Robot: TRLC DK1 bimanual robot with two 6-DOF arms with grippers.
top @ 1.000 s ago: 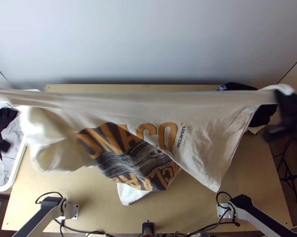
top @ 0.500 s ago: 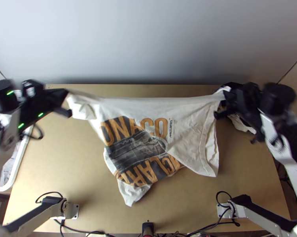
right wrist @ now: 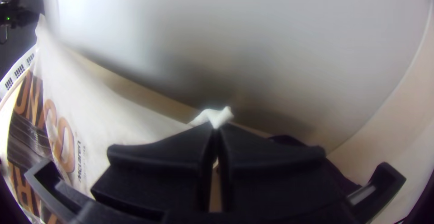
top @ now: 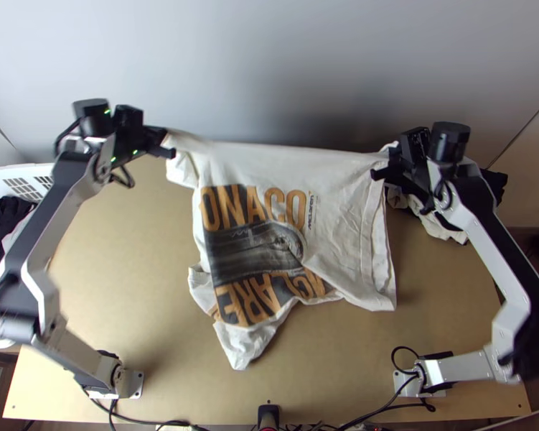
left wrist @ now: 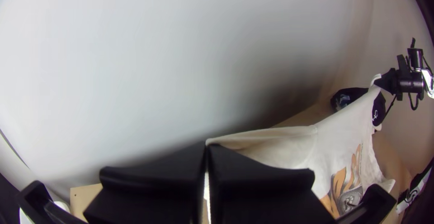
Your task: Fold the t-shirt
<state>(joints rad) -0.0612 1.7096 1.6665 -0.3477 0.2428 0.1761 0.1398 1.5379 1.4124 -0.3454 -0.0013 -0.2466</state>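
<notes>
Cream t-shirt, stretched between left pincer and right pincer, each closed on its upper edge

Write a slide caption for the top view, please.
Left black tool and right black tool holding a cream printed cloth t-shirt between them.

This looks like a robotics lab or test station: two robot arms mounted on a light wooden counter, cables along its near edge, a plain pale wall beyond, a white basket of clothes left.
</notes>
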